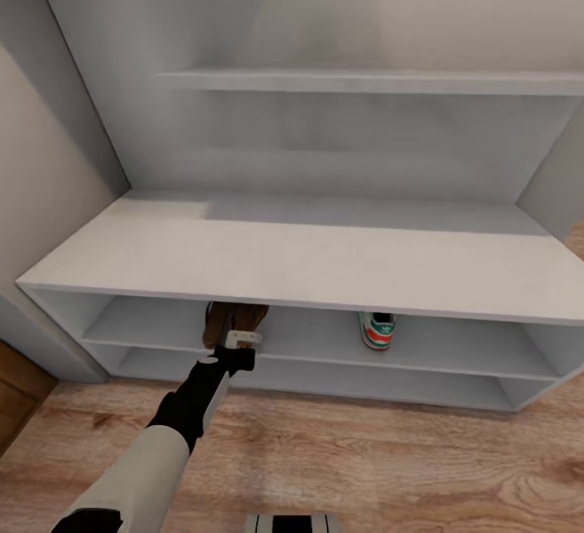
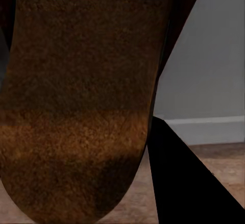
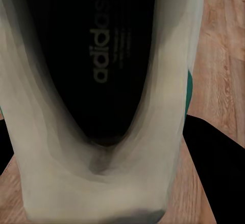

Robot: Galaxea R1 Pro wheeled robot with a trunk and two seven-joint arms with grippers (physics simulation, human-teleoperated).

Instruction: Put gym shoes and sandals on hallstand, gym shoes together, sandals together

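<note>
- Sandal point(image 1: 235, 320) at lower centre-left of the head view, pushed in over the rack's point(image 1: 292, 261) upper shelf row by our left gripper point(image 1: 240, 341); the left wrist view shows its brown sole point(image 2: 76, 106) right up against the camera, so we judge the fingers pinched on it.
- One gym shoe point(image 1: 376, 330) already stands on the same shelf, right of centre, well apart from the sandal.
- In the right wrist view, a second gym shoe point(image 3: 102, 106) looms close, its dark insole facing the lens, floor point(image 3: 219, 55) behind; whether our right gripper grips it we cannot tell.
- Risk: a release too near the shelf edge could tip the sandal back onto the floor point(image 1: 365, 460).
</note>
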